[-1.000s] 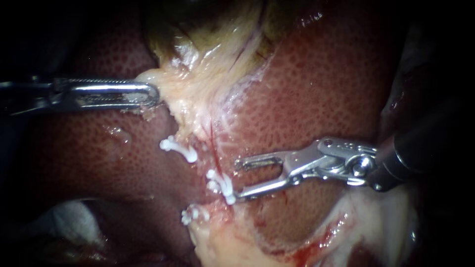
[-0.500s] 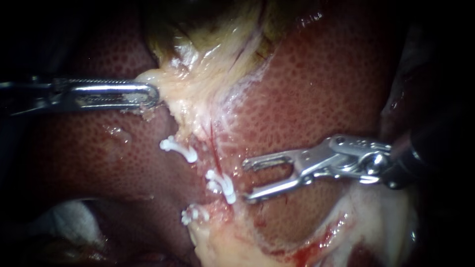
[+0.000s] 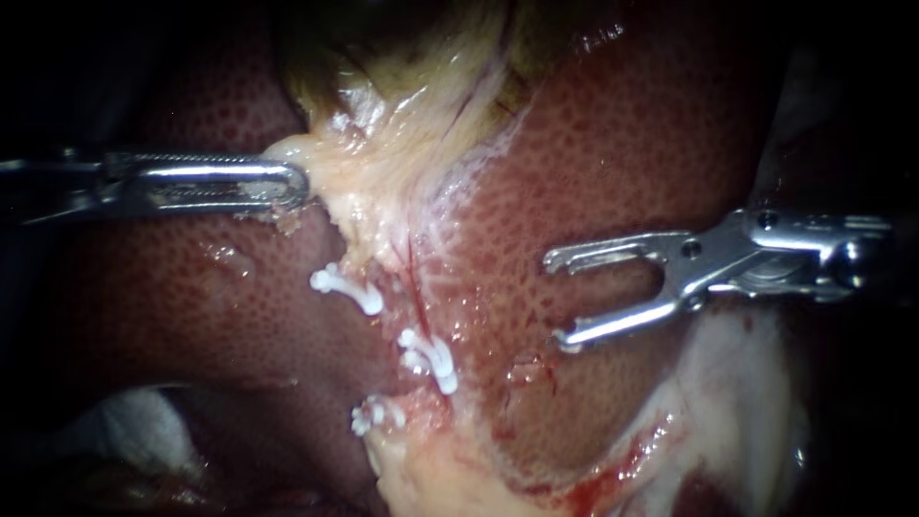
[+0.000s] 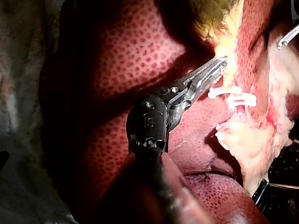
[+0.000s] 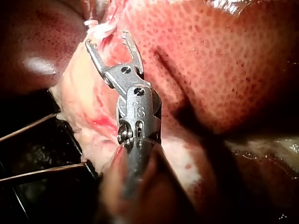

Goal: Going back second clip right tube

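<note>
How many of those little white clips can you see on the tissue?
3. The upper clip lies below the left instrument; the middle clip and lower clip follow down the pale tissue. Others may be hidden.

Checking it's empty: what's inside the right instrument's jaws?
Nothing gripped: between the open jaws of the right instrument only bare liver shows behind the gap. Tissue directly under the metal is covered.
</note>
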`<state>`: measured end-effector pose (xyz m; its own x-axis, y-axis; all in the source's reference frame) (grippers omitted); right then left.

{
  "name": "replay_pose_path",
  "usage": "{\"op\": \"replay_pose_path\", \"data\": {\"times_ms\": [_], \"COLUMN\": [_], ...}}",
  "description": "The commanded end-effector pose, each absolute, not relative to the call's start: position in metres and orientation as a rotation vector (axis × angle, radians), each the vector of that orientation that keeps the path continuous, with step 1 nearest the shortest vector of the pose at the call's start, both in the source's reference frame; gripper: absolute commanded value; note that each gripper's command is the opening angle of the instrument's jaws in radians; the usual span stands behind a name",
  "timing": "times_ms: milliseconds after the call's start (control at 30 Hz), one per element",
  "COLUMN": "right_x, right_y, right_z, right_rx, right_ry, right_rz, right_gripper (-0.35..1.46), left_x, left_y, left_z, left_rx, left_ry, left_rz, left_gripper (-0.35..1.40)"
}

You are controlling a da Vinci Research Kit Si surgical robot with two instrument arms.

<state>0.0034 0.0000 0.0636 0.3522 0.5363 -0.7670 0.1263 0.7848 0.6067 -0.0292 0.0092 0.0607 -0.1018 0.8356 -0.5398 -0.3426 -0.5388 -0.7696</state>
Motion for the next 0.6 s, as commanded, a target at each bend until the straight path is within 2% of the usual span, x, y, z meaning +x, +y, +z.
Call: {"op": "replay_pose_path", "data": {"times_ms": [33,233,600], "right_x": [0.0032,0.0031,0.0032], "right_y": [0.0,-0.0001,-0.0003], "right_z": [0.0636,0.0638,0.0639], "right_rx": [0.651,0.649,0.648], "right_ry": [1.201,1.201,1.201], "right_rz": [0.293,0.291,0.291], "right_gripper": [0.49,0.49,0.49], "left_x": [-0.0292,-0.0301,-0.0346], "left_y": [0.0091,0.0085,0.0085], "left_z": [0.0608,0.0621,0.0682], "left_rx": [-1.313,-1.314,-1.277], "left_ry": [-0.59,-0.578,-0.581], "left_rz": [1.766,1.77,1.805], "left_gripper": [-0.35,-0.35,-0.35]}}
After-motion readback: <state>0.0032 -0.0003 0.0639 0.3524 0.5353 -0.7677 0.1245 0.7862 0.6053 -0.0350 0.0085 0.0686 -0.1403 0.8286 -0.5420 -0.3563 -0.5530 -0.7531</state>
